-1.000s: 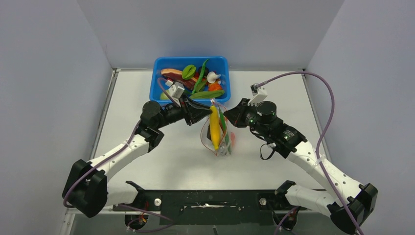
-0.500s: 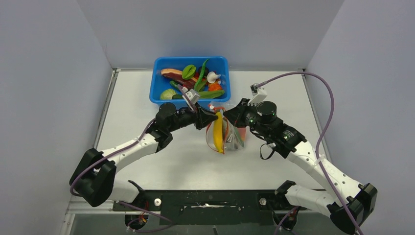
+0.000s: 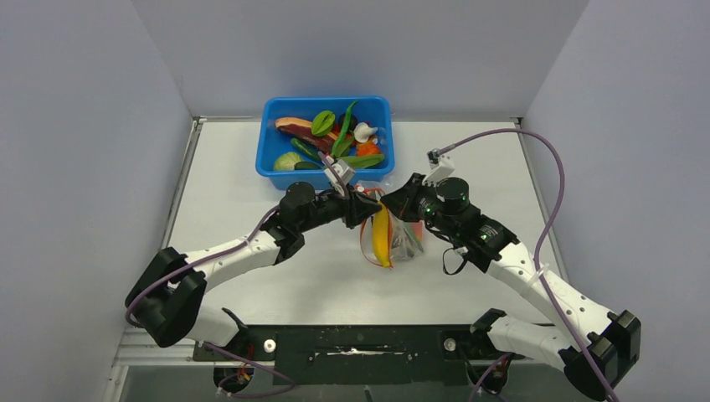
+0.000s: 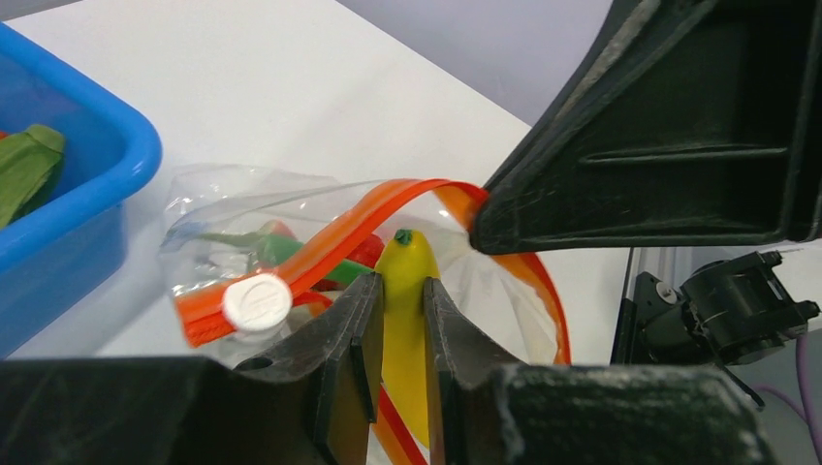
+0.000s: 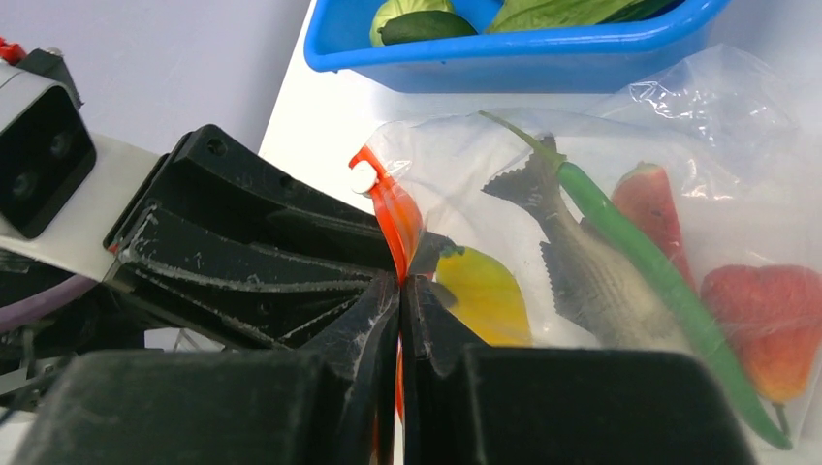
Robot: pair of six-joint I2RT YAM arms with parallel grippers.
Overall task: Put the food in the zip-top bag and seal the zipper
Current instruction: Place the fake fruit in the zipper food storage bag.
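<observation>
The clear zip-top bag (image 3: 400,241) hangs at mid-table, its red-orange zipper (image 4: 339,235) mouth open. My right gripper (image 5: 399,283) is shut on the zipper strip (image 5: 395,218) and holds the mouth up. My left gripper (image 4: 399,291) is shut on the yellow banana (image 4: 405,291), which pokes down into the mouth and also shows in the top view (image 3: 383,234). A white slider tab (image 4: 256,301) sits on the strip. Inside the bag lie a grey fish (image 5: 582,262), a long green pod (image 5: 659,281) and red fruit (image 5: 766,325). In the top view the grippers meet in the middle, at the bag.
A blue tub (image 3: 268,163) stands behind the bag at the table's back, holding several more toy foods: green leaves (image 3: 323,122), a papaya slice (image 3: 293,125), green pods (image 3: 362,159). Its near wall shows in both wrist views, the left (image 4: 68,232) and the right (image 5: 523,63).
My left gripper has moved right and toward the bag with the banana, now lower in the mouth. The bag has shifted slightly right and down. The right gripper keeps its hold on the strip.
</observation>
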